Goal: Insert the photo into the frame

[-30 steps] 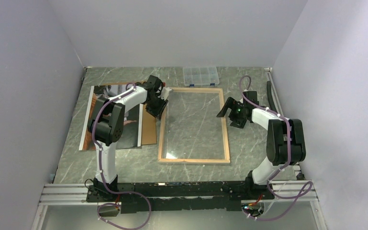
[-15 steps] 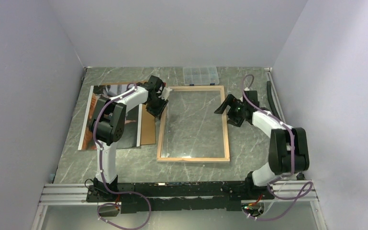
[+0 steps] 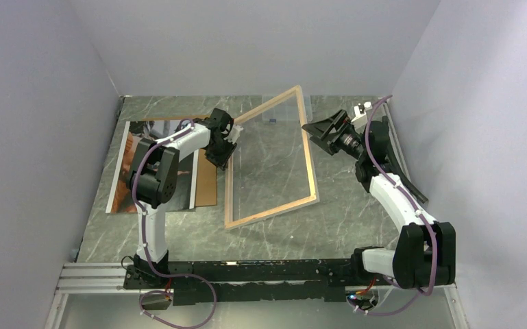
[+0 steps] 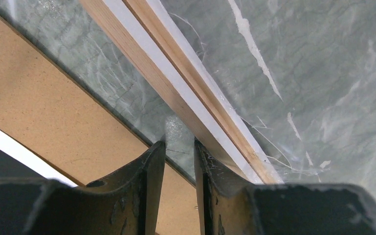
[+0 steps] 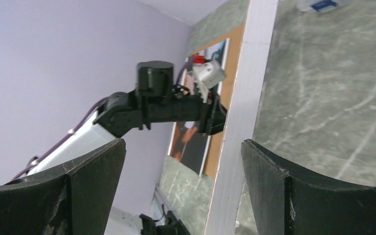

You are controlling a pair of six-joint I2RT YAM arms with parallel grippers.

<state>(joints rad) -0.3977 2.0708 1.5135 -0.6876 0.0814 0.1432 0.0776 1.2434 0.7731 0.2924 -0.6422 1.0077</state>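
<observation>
The frame (image 3: 271,212) stands tilted: its left rail is on the table and its right rail is lifted. My right gripper (image 3: 315,129) is open at the lifted rail. In the right wrist view the white rail (image 5: 247,98) runs between the wide-apart fingers of the right gripper (image 5: 183,147), close to the right finger (image 5: 274,186). My left gripper (image 3: 223,154) is part open, with a narrow gap, at the frame's left rail. In the left wrist view its right finger (image 4: 210,176) touches the rail (image 4: 176,83). The photo (image 3: 125,175) lies flat at the left, partly under the left arm.
A plain brown backing board (image 3: 207,185) lies under the photo, and its edge shows in the left wrist view (image 4: 39,107). A small clear compartment box (image 3: 272,110) sits at the back, behind the raised frame. Walls stand close on the left, the back and the right.
My right arm has risen and swung back, and the frame's right rail has come up off the table with it, pivoting on the left rail. My left gripper has stayed at the left rail.
</observation>
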